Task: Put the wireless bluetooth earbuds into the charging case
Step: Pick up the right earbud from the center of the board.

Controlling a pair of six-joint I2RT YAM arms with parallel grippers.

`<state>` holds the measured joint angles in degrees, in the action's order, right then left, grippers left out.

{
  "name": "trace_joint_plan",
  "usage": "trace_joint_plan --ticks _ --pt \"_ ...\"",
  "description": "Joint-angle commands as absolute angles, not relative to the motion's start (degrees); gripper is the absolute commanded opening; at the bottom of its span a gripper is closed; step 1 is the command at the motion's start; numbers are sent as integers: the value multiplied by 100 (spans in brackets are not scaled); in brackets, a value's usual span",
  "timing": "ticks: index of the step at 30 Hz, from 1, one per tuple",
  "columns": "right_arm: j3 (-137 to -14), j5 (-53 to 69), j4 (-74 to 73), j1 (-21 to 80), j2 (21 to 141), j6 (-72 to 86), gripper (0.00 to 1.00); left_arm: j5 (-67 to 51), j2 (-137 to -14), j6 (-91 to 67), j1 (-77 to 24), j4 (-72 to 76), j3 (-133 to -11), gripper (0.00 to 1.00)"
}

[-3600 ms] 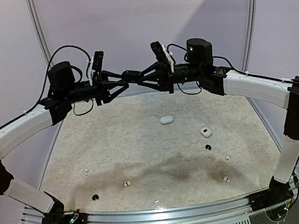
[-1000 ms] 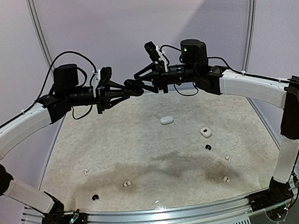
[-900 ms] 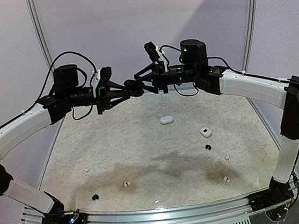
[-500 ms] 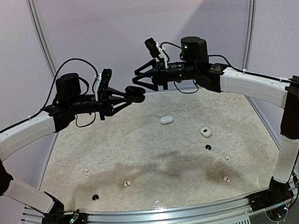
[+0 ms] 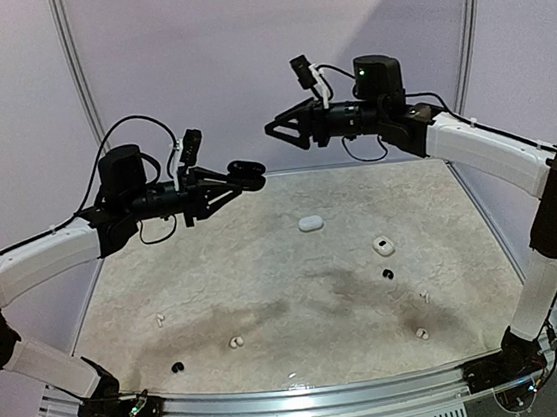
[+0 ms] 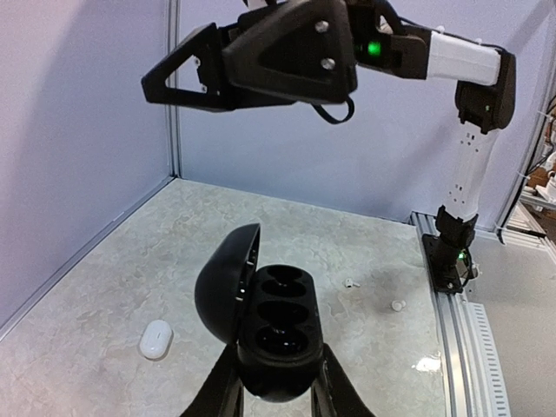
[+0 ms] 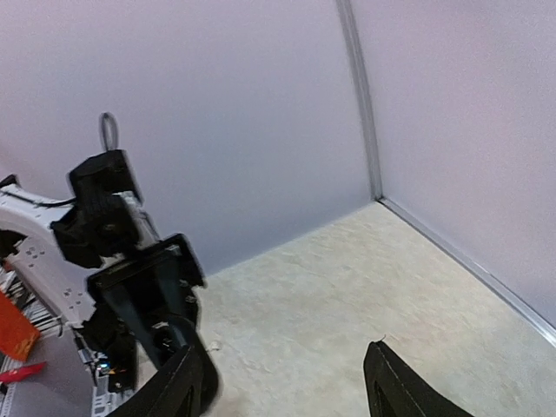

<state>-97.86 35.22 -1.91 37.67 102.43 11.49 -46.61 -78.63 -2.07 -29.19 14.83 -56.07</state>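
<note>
Here, only left wrist view shows charging case lid swung open, with dark hollows exposed; contents unclear. Case base clamped in left pincer, held aloft. Higher up, apart from it, right pincer fingers spread wide. Well below both pincers, wireless bluetooth earbuds scattered on bench.

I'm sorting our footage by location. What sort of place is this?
Probably a robotics lab test cell, not a home. A left arm and right arm are mounted on an aluminium rail. Plain panel walls enclose the table, where tiny earbuds lie scattered.
</note>
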Motion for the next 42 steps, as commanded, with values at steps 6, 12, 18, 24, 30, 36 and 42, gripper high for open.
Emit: trace_joint_plan --ticks 6,12,18,24,30,36,42 --pt "-9518 84 -4028 3048 9855 1902 55 -4175 -7479 -528 -2900 2147 -4999 0" --pt "-8714 -651 -5351 3059 10093 2657 43 -4022 -7103 -890 -2820 2309 -4585 0" --pt "-7904 -772 -5497 3194 10137 2976 38 -3959 -6736 -906 -2849 2597 -4160 0" --pt "-7142 -735 -5095 3198 10142 2751 38 -3906 -6395 -472 -2876 2418 -3810 0" --pt "-6874 -542 -4505 3192 10405 2727 32 -3995 -6237 -424 -2908 2224 -3788 0" --pt "-6829 -396 -4259 3197 10593 2719 29 -4078 -6272 -188 -2951 2252 -3736 0" --pt "-6605 -359 -4294 3221 10553 2753 25 -4087 -6267 -112 -2962 2266 -3781 0"
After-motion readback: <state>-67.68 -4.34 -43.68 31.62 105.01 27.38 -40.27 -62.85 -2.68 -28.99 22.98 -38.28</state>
